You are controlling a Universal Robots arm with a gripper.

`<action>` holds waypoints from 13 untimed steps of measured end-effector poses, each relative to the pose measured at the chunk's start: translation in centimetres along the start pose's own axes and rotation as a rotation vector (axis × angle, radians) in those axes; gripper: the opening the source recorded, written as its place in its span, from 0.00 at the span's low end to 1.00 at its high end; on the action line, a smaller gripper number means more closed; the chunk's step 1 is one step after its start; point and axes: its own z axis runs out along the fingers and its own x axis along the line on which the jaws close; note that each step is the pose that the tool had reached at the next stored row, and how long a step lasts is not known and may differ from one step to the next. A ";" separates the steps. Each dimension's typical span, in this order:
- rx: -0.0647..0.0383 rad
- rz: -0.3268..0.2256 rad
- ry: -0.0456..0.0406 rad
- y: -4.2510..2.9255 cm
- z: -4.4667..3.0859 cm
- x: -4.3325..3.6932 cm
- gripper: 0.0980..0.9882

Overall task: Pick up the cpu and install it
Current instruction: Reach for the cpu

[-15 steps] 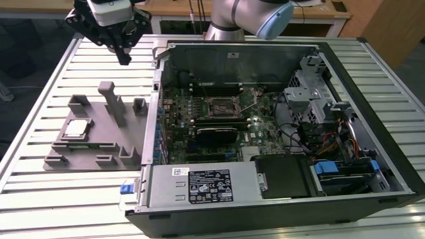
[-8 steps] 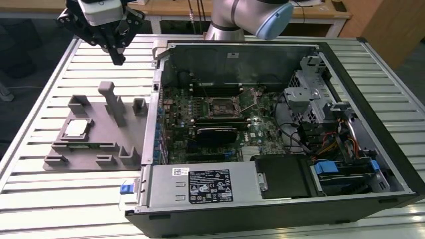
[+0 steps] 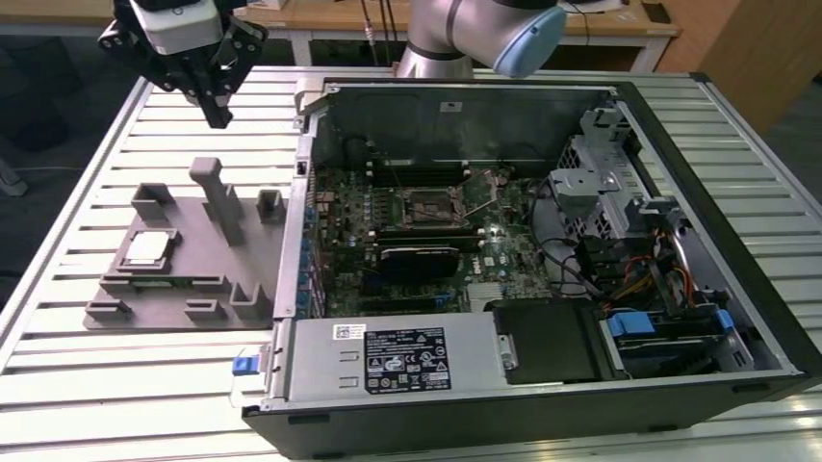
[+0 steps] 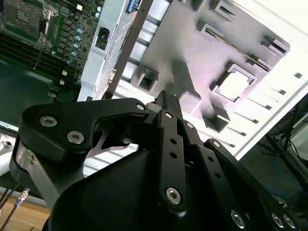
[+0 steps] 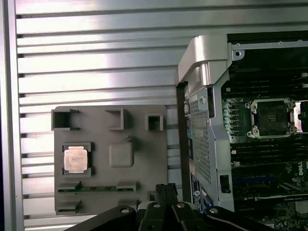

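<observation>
Silver-topped cpu (image 3: 145,248) sits in its pocket on the grey fixture (image 3: 192,284) (tabletop (image 3: 129,385), just beside the open PC case (image 3: 449,428)); claw (image 3: 218,115) hangs well apart from it, fingers pressed together, empty

The cpu (image 3: 145,248) lies in the fixture (image 3: 192,241), beside the computer case (image 3: 449,115).
</observation>
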 end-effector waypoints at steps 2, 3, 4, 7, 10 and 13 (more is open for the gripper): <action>0.000 0.000 0.0001 -0.03 0.23 0.26 0.01; 0.000 0.000 0.0001 -0.04 0.31 0.35 0.01; 0.000 0.000 0.0001 -0.05 0.39 0.43 0.01; 0.000 0.000 0.0001 -0.10 0.75 0.83 0.01; 0.000 0.000 0.0000 -0.12 1.01 1.08 0.01; 0.000 0.000 0.0000 -0.16 1.32 1.35 0.01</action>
